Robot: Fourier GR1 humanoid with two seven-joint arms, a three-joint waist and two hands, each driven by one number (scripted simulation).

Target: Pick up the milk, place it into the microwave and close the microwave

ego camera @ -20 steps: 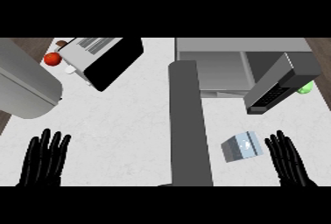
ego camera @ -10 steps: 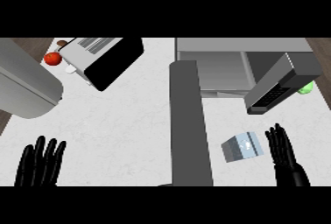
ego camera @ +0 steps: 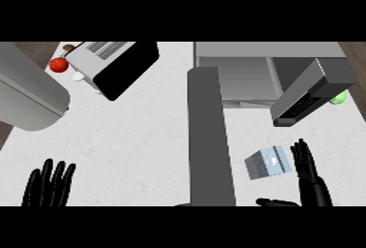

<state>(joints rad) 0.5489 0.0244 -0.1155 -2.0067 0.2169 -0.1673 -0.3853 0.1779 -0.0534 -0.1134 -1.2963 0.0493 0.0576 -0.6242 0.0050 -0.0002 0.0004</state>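
The milk point(ego camera: 267, 162) is a small grey-blue carton lying on the white counter point(ego camera: 143, 140) at the lower right. My right hand point(ego camera: 310, 177) stands just right of it, fingers straight and pointing up, thumb spread toward the left below the carton, not touching it. The microwave point(ego camera: 243, 77) sits at the top right with its door point(ego camera: 312, 94) swung open on the left. My left hand point(ego camera: 49, 186) is open at the lower left, far from the carton.
A tall grey upright panel point(ego camera: 210, 135) runs down the middle, left of the milk. A toaster oven point(ego camera: 114, 60), a red apple point(ego camera: 58, 64) and a grey rounded appliance point(ego camera: 28, 92) lie at the upper left. A green object point(ego camera: 339, 97) peeks behind the microwave's control panel.
My right hand has shifted slightly left and up toward the milk. My left hand has sunk a little toward the lower edge. The carton has not moved.
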